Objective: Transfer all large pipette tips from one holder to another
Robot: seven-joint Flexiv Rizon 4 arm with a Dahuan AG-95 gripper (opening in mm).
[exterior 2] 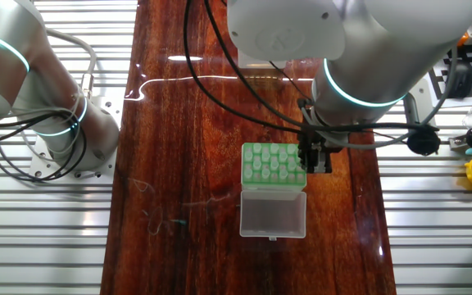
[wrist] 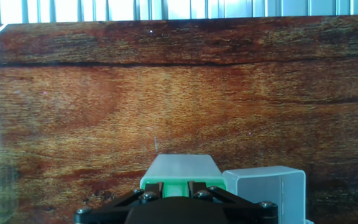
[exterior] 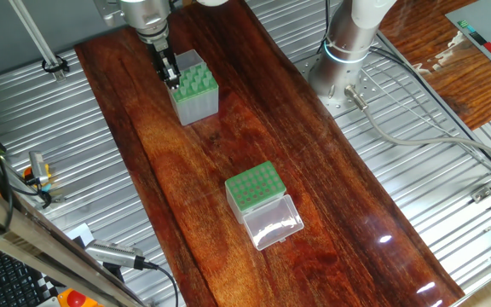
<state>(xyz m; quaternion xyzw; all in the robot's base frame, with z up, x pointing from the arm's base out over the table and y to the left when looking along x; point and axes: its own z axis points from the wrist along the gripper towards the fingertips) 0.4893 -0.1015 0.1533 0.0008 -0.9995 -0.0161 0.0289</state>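
Two green-topped boxes stand well apart on the wooden table (exterior: pixel 314 162): the taller grey-sided holder (exterior: pixel 195 89) at the far end and the shorter box (exterior: pixel 254 189) with its clear lid (exterior: pixel 273 223) folded open toward the near end. The large pipette tips (exterior: pixel 196 78) sit upright in the taller holder's top plate, only their collars showing as pale studs above the green. The gripper (exterior: pixel 171 78) hangs at the left edge of that holder, fingertips at about collar level; the fingers appear close together, but whether they pinch a tip cannot be told (the hand view shows only the finger bases and the taller holder right beneath). In judgement, each tip is very light, thin-walled and smooth, so it slips easily and may deform under hard squeeze. Take hold at the round collar, the widest and stiffest part, with modest force, and lift straight up along the hole axis to avoid binding or tipping the light holder.
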